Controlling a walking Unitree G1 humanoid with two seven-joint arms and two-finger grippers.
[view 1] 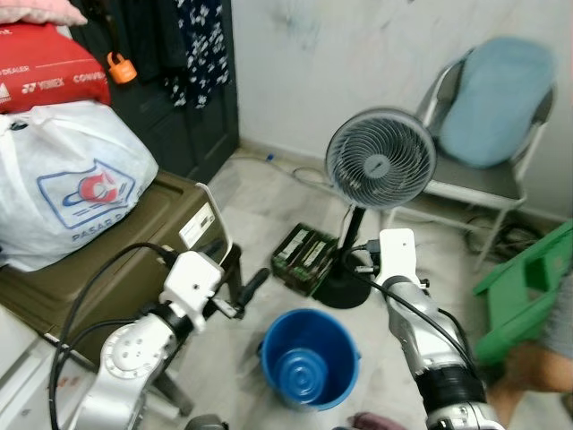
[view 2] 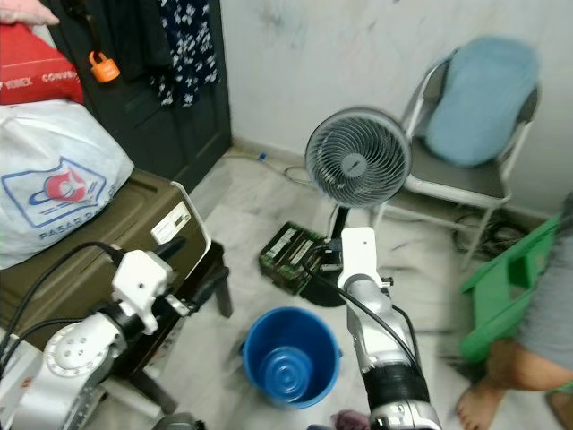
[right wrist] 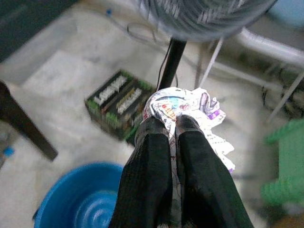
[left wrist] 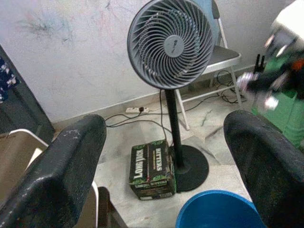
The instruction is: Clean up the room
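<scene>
Holding: my right pincer [right wrist: 172,124] is clamped on a crumpled wrapper [right wrist: 190,111], raised in front of the fan [view 1: 380,161] pole.
Left pincer [left wrist: 166,156]: fingers spread wide, nothing between them.
Bucket [view 1: 309,356]: blue, on the floor between my arms, rim unobstructed.
Edges: box [view 1: 306,257] by the fan base; green stool [view 1: 528,287] to my right.
</scene>
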